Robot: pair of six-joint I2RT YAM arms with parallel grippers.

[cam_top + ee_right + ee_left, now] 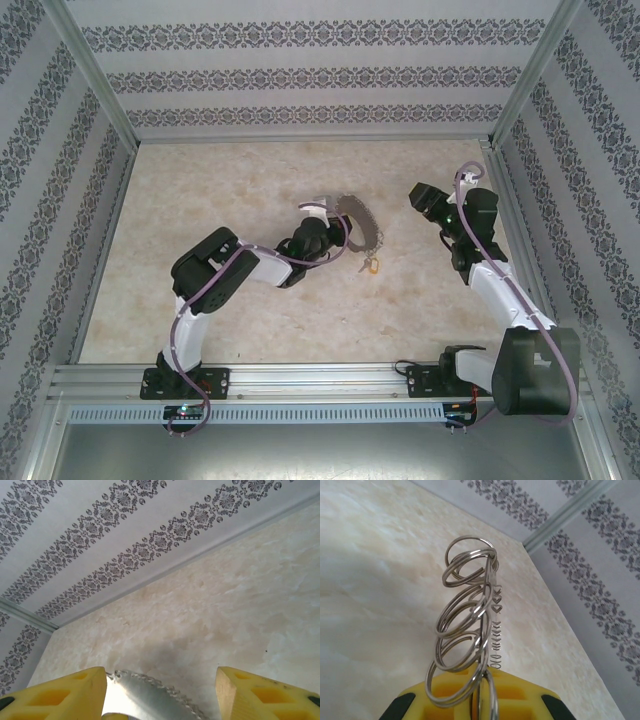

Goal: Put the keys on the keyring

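My left gripper (328, 220) is shut on the keyring (362, 226) near the table's middle and holds it above the surface. In the left wrist view the keyring (470, 615) stands up out of the yellow fingers (445, 690), with several silver split rings strung along a flat metal strip. My right gripper (428, 198) hangs raised at the right. The serrated silver edge of the keyring shows between the yellow fingers (65, 695), well beyond them. The grip itself is part open and empty. A small yellowish key-like piece (370, 265) lies on the table below the keyring.
The marble-look table (220, 190) is walled by patterned panels (300, 80) at the back and both sides. A metal rail (300, 380) with both arm bases runs along the near edge.
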